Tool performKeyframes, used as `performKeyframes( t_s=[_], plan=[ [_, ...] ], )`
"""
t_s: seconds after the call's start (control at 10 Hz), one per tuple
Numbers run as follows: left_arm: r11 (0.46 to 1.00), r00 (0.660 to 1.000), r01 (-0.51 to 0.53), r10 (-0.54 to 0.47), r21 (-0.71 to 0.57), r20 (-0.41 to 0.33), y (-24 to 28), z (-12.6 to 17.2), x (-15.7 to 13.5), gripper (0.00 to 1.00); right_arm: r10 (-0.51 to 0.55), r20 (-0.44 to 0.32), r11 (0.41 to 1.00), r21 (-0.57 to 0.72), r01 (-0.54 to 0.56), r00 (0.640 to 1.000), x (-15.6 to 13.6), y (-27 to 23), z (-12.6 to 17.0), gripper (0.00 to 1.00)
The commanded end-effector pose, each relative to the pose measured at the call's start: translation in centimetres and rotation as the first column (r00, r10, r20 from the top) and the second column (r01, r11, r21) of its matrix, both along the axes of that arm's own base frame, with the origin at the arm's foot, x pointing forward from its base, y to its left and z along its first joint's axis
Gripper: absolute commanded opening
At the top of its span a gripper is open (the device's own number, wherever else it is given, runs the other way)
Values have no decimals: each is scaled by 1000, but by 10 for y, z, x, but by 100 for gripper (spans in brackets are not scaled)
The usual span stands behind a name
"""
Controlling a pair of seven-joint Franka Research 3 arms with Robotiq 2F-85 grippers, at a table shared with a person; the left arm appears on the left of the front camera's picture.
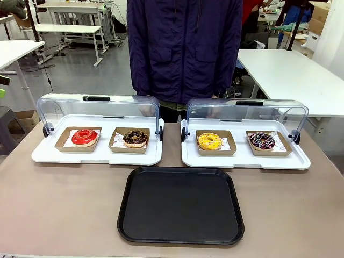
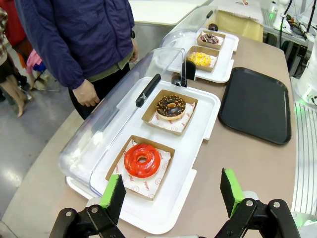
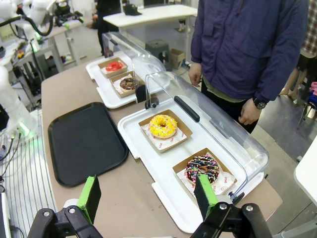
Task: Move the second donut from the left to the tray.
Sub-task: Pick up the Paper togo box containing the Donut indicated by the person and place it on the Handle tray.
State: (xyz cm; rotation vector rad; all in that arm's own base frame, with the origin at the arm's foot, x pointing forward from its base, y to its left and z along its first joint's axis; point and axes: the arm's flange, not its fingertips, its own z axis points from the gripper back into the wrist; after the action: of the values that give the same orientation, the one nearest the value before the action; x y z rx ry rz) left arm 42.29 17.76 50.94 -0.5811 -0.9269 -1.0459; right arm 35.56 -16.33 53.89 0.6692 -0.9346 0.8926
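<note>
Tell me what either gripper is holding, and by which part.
Nothing is held: the left gripper and the right gripper both stand open, empty.

Left gripper [image 2: 172,198] is hovering raised and tilting downward and forward. Its jaws are standing wide apart, with its green pads [image 2: 115,194] facing each other across the gap. Right gripper [image 3: 147,198] is hanging in a matching raised, tilted pose, its jaws likewise spreading wide and its own pads [image 3: 204,194] facing inward. A white link of the right arm [image 2: 309,82] is showing off to the left gripper's right side. The left arm [image 3: 11,101] is standing off to the right gripper's left side.
</note>
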Motion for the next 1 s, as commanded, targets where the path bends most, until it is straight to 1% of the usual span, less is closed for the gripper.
performKeyframes(
  t_s=[0.0,0.9],
  plan=[
    [1000,1000,11,-11,-4,5,-1,2,0,100,7,30,1000,12,-7,1000,3,1,0,100],
    [1000,1000,11,-11,-4,5,-1,2,0,100,7,30,1000,12,-7,1000,3,1,0,100]
  ],
)
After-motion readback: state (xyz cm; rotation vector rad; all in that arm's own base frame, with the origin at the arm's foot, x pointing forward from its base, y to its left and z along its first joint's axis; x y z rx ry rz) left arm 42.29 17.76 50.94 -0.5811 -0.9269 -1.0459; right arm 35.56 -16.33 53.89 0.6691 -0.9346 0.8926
